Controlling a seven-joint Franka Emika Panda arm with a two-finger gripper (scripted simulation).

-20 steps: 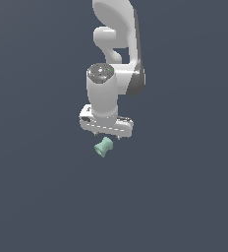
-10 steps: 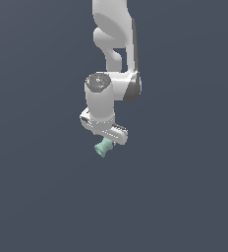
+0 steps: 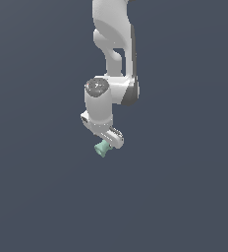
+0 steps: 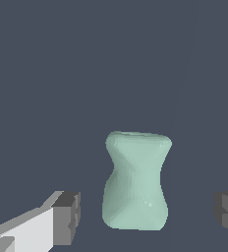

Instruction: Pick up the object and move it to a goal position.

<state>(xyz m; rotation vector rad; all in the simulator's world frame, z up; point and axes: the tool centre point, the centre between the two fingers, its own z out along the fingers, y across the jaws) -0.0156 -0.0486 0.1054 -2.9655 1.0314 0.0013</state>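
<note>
The object (image 3: 102, 148) is a small mint-green spool with flared ends, lying just under my white gripper (image 3: 106, 144) in the exterior view. In the wrist view the object (image 4: 136, 181) stands between my two dark finger pads (image 4: 68, 216), with a visible gap on each side. The gripper (image 4: 148, 215) is open and straddles the object without touching it. In the exterior view the hand hides the fingertips.
The white arm (image 3: 115, 59) comes down from above in the exterior view. The ground is a plain dark grey-blue surface (image 3: 37, 197) with nothing else on it.
The hand has turned about its axis and come down a little over the object. The object has stayed where it was.
</note>
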